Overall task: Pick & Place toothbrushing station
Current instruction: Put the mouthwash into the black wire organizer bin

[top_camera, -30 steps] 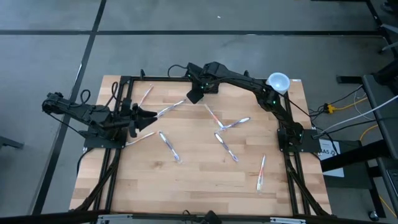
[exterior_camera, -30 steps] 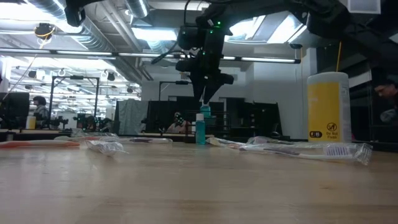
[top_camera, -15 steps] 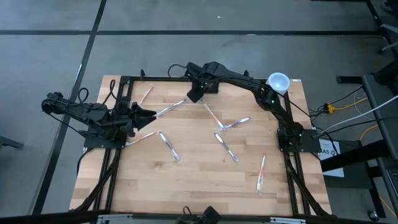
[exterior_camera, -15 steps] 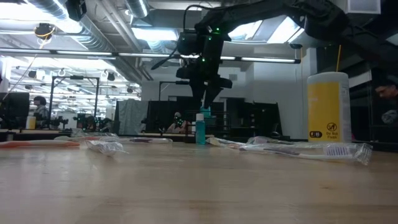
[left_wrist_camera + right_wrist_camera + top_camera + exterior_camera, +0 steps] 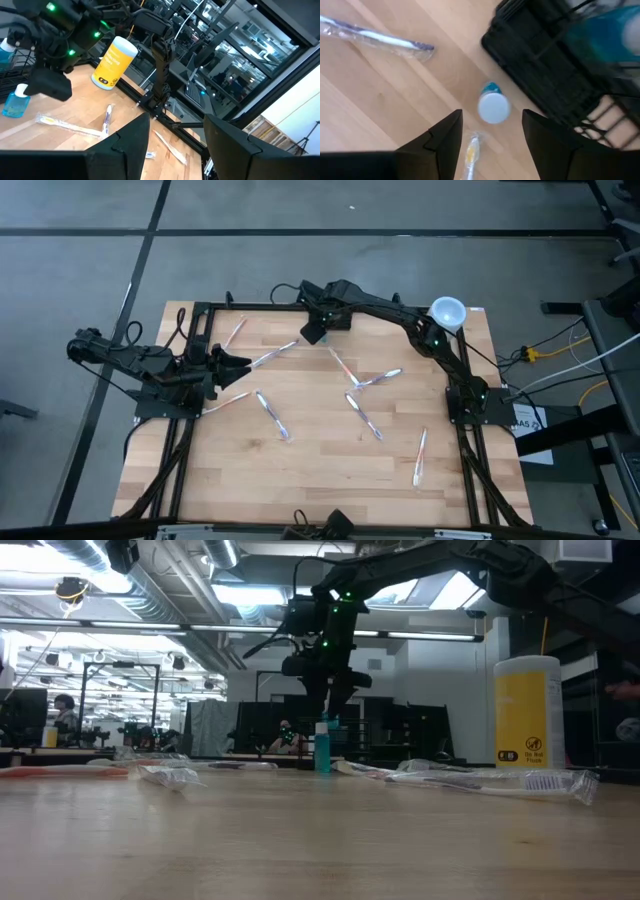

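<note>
Left gripper [image 5: 172,145]: two dark fingers [image 5: 120,150] apart, nothing between them. Wooden table [image 5: 75,112] beyond. Small blue bottle [image 5: 14,101] with white cap, upright. Second blue bottle [image 5: 6,50] inside a black wire rack [image 5: 12,75]. Yellow wipes canister with white lid, farther off. Wrapped toothbrushes [image 5: 70,126] lying flat, several. Right arm [image 5: 60,35], dark with green lights, hanging above the small bottle.
</note>
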Motion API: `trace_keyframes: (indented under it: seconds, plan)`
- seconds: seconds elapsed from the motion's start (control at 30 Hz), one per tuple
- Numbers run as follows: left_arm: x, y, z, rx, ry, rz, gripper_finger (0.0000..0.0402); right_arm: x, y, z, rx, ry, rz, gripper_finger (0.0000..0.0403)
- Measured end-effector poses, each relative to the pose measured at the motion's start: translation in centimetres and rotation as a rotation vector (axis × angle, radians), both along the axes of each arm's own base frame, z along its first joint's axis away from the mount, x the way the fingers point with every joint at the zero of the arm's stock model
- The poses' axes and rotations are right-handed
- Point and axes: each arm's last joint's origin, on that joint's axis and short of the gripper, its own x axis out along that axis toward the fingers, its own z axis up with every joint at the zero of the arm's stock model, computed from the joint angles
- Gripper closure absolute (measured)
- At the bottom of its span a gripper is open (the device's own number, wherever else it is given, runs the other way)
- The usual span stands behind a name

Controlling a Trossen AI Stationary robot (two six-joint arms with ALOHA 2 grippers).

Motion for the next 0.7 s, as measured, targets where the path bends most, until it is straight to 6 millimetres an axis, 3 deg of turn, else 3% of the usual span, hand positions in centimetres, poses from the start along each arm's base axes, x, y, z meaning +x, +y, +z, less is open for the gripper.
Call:
trace_keyframes:
  seconds: [0.5, 0.7]
  plan:
    - [0.01, -0.05, 0.01, -0.002, -0.001, -0.017, 0.0217, 0.54, 0.25, -0.65, -0.025, 0.001, 0.0, 0.0196]
    - [0.01, -0.08, 0.01, -0.008, -0.002, -0.03, 0.0217, 0.58, 0.21, -0.92, -0.031, 0.011, -0.004, 0.0228]
